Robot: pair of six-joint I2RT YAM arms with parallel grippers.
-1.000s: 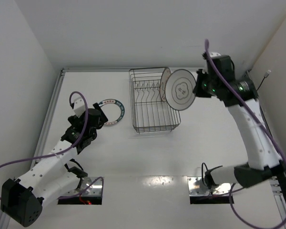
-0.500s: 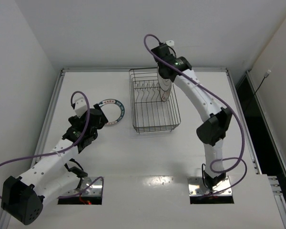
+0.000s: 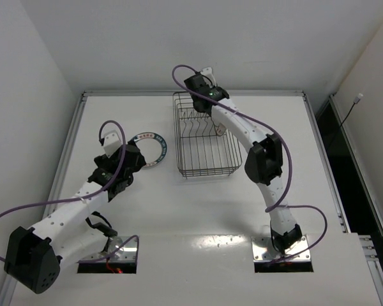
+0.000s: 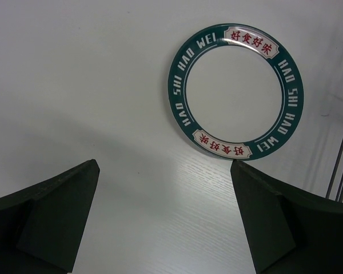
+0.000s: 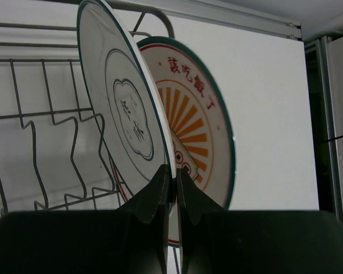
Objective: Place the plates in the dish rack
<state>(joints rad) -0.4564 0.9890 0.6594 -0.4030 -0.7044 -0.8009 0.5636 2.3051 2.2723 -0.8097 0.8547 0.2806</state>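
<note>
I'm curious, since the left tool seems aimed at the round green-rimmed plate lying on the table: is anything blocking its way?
Nothing visible does. Only bare white table lies between the open left tool and the round white plate with the dark green rim.

Top camera overhead, whole table (image 3: 198, 210); wrist cameras close, right shares dish rack (image 3: 207, 153).

Bare desk (image 4: 74, 85) surrounds the green-rimmed plate (image 4: 235, 92), with nothing between it and the spread left fingers (image 4: 51, 217) above. The dish rack (image 3: 178, 143) bars its right side with a wire wall. The right arm (image 3: 233, 121) spans the rack's rear, where the ringed plate (image 5: 120, 108) and orange plate (image 5: 200, 114) fill adjacent slots.
</note>
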